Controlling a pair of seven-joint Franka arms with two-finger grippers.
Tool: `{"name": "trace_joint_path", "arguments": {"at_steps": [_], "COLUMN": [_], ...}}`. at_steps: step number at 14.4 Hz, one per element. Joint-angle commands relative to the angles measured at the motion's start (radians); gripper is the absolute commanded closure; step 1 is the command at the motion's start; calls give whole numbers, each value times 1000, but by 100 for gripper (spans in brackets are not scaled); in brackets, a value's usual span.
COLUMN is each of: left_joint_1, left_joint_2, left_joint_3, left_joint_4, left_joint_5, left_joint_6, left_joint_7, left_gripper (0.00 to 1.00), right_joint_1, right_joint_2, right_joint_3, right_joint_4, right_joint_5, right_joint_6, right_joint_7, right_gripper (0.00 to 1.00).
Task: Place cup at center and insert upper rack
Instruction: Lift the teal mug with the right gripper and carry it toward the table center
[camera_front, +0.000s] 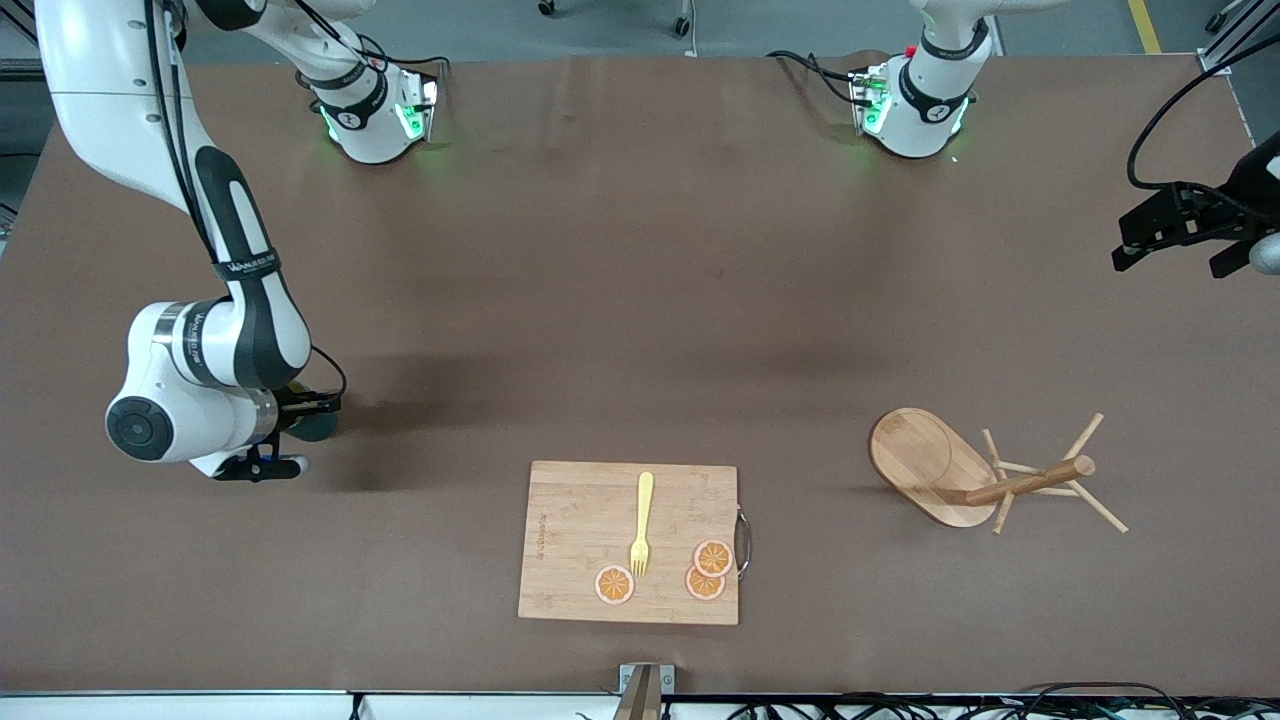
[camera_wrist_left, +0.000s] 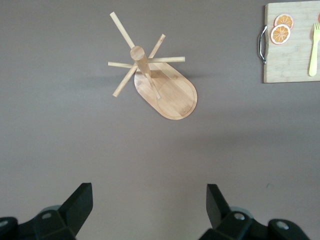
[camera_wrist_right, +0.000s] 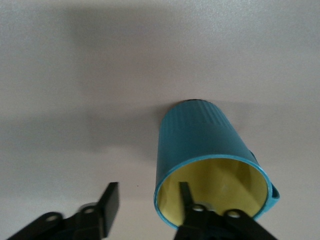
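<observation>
Brown table (camera_front: 640, 280) spanning the whole scene, both arm bases along its edge farthest from the front camera. Bamboo cutting board (camera_front: 600, 520) lying flat near the edge closest to the front camera, roughly midway between the two ends, metal handle (camera_front: 743, 541) on its side toward the left arm's end. Upper rack (camera_front: 935, 465), a light wooden mug tree, standing on its oval base toward the left arm's end of the table, well apart from the board, round post upright with thin pegs branching outward. Right gripper (camera_wrist_right: 150, 207) down low near the right arm's end of the table, fingers (camera_wrist_right: 110, 202) spread across the cup's wall: one outside, one inside the mouth, not yet pressed together on it. Left gripper (camera_front: 1180, 235) up in the air over the left arm's end of the table, waiting, fingers (camera_wrist_left: 80, 202) spread wide with nothing between them, rack in sight below in the left wrist view. Cup (camera_wrist_right: 205, 155), dark teal with ribbed wall and mustard-yellow inside, upright on the table at the right gripper, small handle just showing at the rim. Yellow fork (camera_front: 642, 522) lying on the board, tines toward the front camera. Three orange slices (camera_front: 712, 558) on the board beside the tines, two of them overlapping near the metal handle.
</observation>
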Motion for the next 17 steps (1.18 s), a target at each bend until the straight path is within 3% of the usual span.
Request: {"name": "trace_joint_path", "arguments": {"at_steps": [1,3,4,9,13,17], "left_joint_1": [7,7,7,7,7,7], "left_joint_2": [-10,-10,-10,-10,-10,-10], "left_joint_3": [-7,-7,-7,-7,-7,-7], "left_joint_4": [-2,-2,-2,-2,0,-2], "left_joint_5": [-1,-1,-1,-1,-3,-3], "left_joint_6": [4,4,4,4,4,4], "left_joint_7": [11,11,11,11,11,11], "left_gripper": [0,0,0,0,0,0], "right_joint_1": [-11,-11,-11,35,197,370], "right_joint_2": [3,9,10,2,-9,-1], "right_joint_3": [3,3,3,9,23,55], "right_joint_4": [4,5,7,73,206,284], "right_joint_5": [12,9,6,-3,32,61], "right_joint_6": [4,10,13,-5,-155,-192], "right_joint_7": [7,6,4,-14,-4,31], "right_gripper": [79,96,98,100,99,99]}}
